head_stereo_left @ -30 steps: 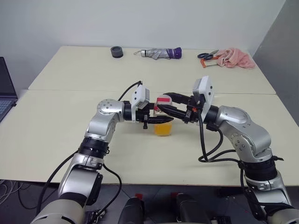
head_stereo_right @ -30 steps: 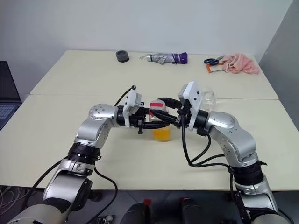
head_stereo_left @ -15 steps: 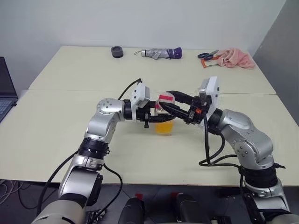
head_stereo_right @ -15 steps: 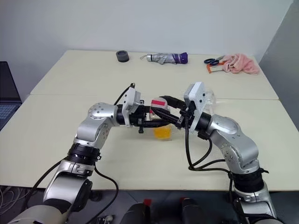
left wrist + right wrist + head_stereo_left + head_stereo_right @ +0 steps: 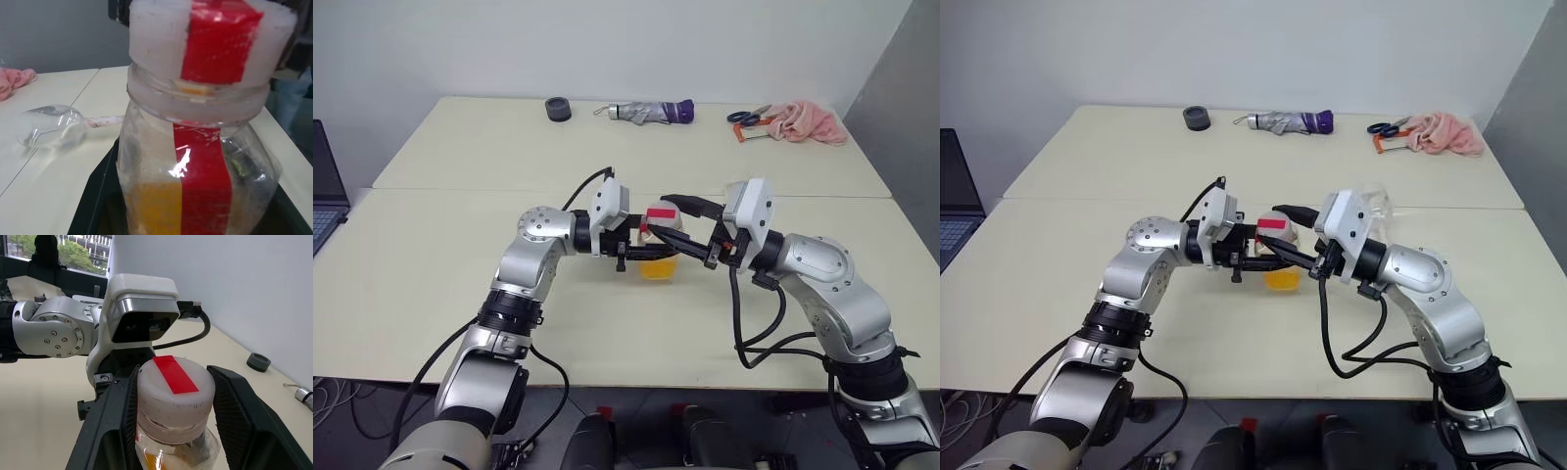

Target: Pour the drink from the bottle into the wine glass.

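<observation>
The bottle (image 5: 659,240) stands upright well above the table (image 5: 431,284), with the orange drink (image 5: 658,268) filling its lower part. From the left, my left gripper (image 5: 641,253) reaches in level and is shut on the bottle's body. My right gripper (image 5: 173,396) comes from the right, its fingers (image 5: 112,431) pressed on either side of the white cap (image 5: 175,391) with the red strip. The wine glass (image 5: 49,127) lies on its side on the table beyond the bottle; it also shows behind my right wrist as a clear wine glass (image 5: 1383,202).
On the far table lie a black tape roll (image 5: 558,108), a folded umbrella (image 5: 651,112), scissors (image 5: 749,117) and a pink cloth (image 5: 808,122). A laptop (image 5: 325,186) sits at the left edge. A seam runs between the two tables.
My right wrist has rolled around the cap while staying closed on it, and its forearm has dropped a little. The left gripper and the bottle have stayed in place.
</observation>
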You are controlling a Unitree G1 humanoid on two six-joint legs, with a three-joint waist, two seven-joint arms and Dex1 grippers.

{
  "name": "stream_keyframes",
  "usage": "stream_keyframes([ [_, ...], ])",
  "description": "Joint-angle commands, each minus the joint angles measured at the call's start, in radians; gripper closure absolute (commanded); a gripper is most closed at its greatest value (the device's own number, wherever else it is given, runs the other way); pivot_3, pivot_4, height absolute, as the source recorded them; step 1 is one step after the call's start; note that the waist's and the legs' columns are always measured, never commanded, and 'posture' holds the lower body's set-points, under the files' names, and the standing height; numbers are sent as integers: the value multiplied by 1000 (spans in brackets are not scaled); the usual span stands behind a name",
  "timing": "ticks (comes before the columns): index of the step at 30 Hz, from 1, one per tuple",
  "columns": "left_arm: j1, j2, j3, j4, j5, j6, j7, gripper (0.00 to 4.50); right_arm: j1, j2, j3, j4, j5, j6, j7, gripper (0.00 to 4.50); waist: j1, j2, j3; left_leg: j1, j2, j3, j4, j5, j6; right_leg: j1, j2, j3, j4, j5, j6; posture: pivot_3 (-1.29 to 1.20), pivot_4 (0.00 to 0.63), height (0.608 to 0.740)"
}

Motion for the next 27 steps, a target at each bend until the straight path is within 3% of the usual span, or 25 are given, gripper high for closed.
stream_keyframes([
  [1, 2, 12, 14, 5, -8, 9, 3, 2736, -12, 20, -70, -35, 91, 46, -10, 2660, 0, 0, 0, 0, 0, 0, 0, 0, 0, 0, 0, 0, 0, 0, 0, 0, 150, 740],
  [3, 1, 12, 14, 6, -8, 9, 4, 2738, -11, 34, -88, -35, 143, 90, -19, 2659, 0, 0, 0, 0, 0, 0, 0, 0, 0, 0, 0, 0, 0, 0, 0, 0, 150, 740],
  [11, -1, 11, 14, 8, -9, 10, 6, 2738, -4, 30, -70, -40, 112, 100, -24, 2659, 0, 0, 0, 0, 0, 0, 0, 0, 0, 0, 0, 0, 0, 0, 0, 0, 150, 740],
  [16, -2, 12, 13, 9, -9, 10, 6, 2738, -14, 29, -64, -46, 101, 107, -34, 1030, 0, 0, 0, 0, 0, 0, 0, 0, 0, 0, 0, 0, 0, 0, 0, 0, 150, 740],
  [27, -5, 13, 9, 12, -7, 5, 3, 2738, -26, 13, -43, -42, 56, 97, -38, 982, 0, 0, 0, 0, 0, 0, 0, 0, 0, 0, 0, 0, 0, 0, 0, 0, 150, 740],
])
